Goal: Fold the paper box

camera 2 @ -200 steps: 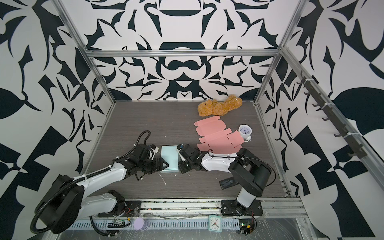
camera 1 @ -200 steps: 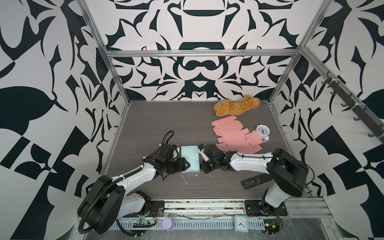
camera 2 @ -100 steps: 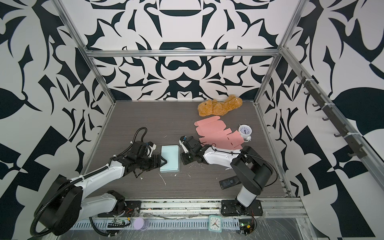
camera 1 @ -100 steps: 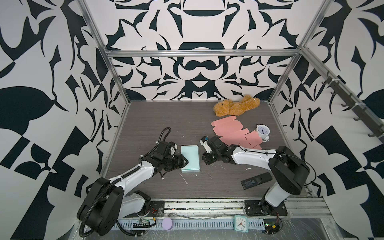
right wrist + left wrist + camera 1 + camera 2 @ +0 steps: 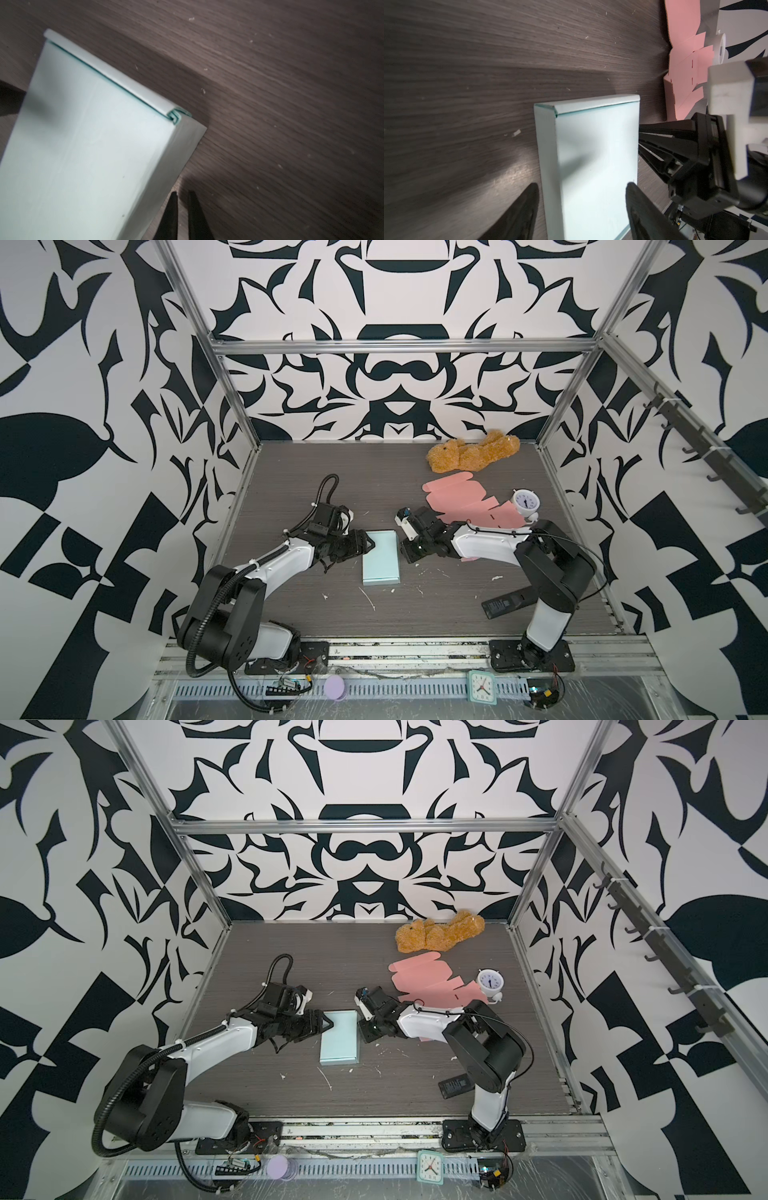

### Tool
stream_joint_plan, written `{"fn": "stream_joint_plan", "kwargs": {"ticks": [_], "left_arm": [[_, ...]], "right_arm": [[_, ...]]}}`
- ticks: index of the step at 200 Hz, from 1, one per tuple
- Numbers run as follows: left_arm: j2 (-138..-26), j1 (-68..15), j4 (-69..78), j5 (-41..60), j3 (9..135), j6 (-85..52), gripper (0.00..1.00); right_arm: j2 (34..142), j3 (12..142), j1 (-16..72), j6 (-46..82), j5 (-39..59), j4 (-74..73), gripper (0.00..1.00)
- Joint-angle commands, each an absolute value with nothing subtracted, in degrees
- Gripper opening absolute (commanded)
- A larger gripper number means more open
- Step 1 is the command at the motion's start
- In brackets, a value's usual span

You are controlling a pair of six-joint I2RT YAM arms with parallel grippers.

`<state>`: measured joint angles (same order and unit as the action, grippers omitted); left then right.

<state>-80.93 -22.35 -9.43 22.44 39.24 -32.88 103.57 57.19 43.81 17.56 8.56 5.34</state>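
Lying flat near the middle of the dark table [image 5: 291,472], the pale blue box [image 5: 380,558] is looking fully formed, with its lid down and a rolled flap running along one short end, which both wrist views are showing tucked in. The left gripper [image 5: 368,545] is sitting at the box's far left corner with its jaws spread wide and nothing between them being squeezed. In the left wrist view one finger [image 5: 527,207] is hovering above the table beside the long wall while the other is hovering over the lid, probably so the box can be fenced in and kept from sliding. The right gripper [image 5: 404,551] is coming in from the opposite long side with its jaws almost together, leaving only a sliver of gap and holding nothing. Its tips are sitting just beside the side wall, seemingly acting as a narrow pusher for pressing that wall square. A flat pink sheet [image 5: 461,499] is lying partly beneath the right arm, not yet being worked.
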Motion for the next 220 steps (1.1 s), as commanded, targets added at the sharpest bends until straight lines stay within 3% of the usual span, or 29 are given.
{"fn": "stream_joint_plan", "kwargs": {"ticks": [1, 220], "left_arm": [[-82.73, -21.66, -9.80, 24.11, 40.88, -31.38, 0.69], [-90.98, -23.33, 0.57, 30.85, 43.00, -34.89, 0.62]], "right_arm": [[103.90, 60.15, 43.18, 16.29, 8.16, 5.42, 0.14], [108.75, 65.23, 44.95, 18.67, 12.70, 2.07, 0.12]]}}
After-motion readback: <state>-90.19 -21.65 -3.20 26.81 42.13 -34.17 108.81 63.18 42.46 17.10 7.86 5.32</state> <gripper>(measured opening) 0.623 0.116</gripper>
